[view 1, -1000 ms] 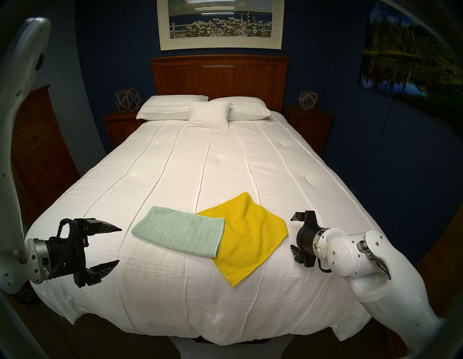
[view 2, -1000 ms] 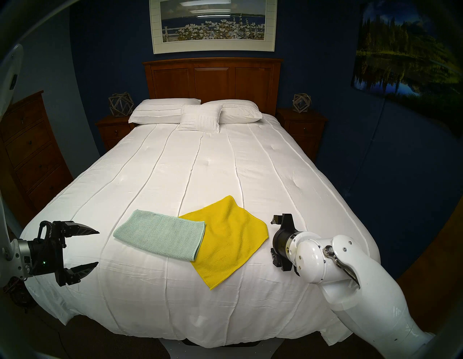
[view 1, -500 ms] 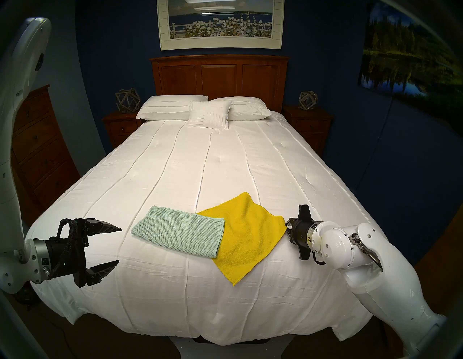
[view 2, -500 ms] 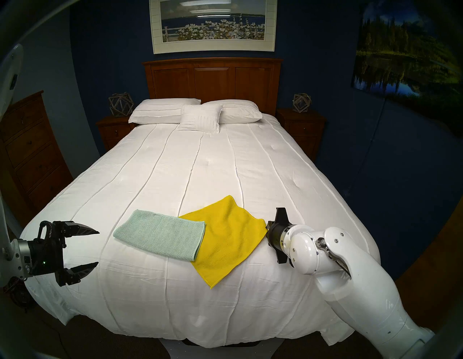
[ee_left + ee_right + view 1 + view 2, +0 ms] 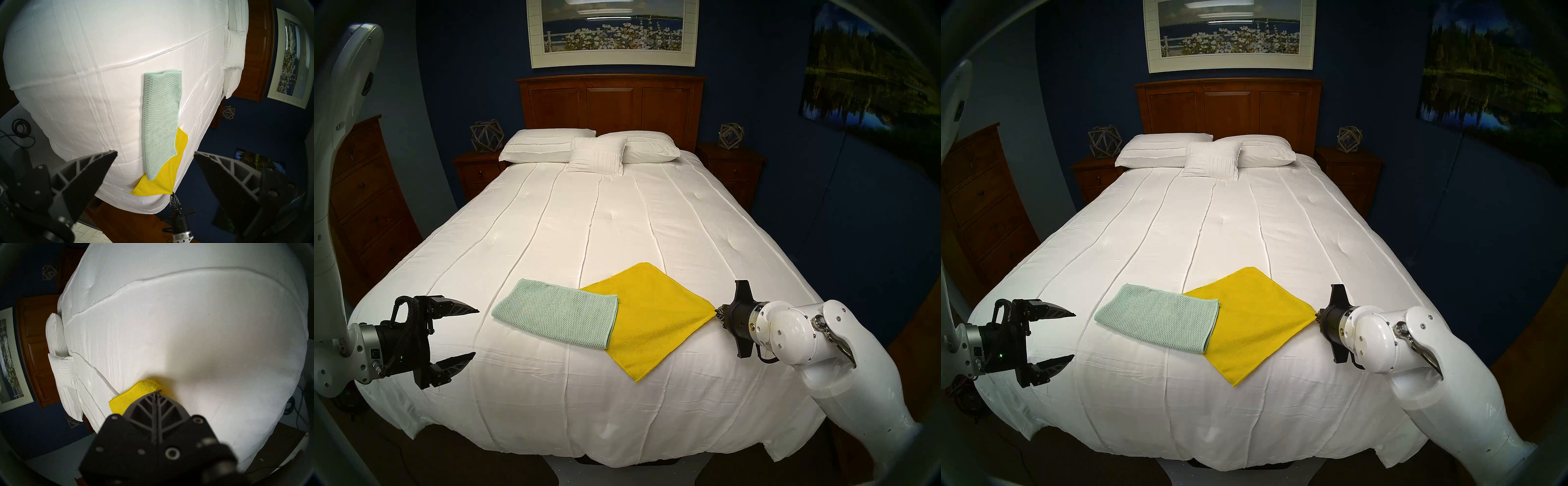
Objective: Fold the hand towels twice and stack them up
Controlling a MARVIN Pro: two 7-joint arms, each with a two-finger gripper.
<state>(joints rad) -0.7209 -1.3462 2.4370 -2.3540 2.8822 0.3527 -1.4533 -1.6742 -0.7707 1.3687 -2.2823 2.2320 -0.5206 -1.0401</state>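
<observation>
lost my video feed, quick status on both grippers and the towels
Left gripper open, idle off the mint towel. Right gripper shut on yellow towel right corner. Mint overlaps yellow's left edge; nothing else in the way.

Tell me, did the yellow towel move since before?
Yes. The yellow towel got pulled right, away from the unmoved green towel, its corner pinched by the right gripper.

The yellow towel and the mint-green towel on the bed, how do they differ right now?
The yellow towel is smooth and spread open in a diamond; the mint-green towel is waffle-textured and lies as a narrow folded rectangle. The right gripper has its jaws shut on the yellow one's right corner, while nothing holds the green one; the left gripper hangs open beside it. The green overlaps the yellow's left edge. Both lie on the white bedspread.
</observation>
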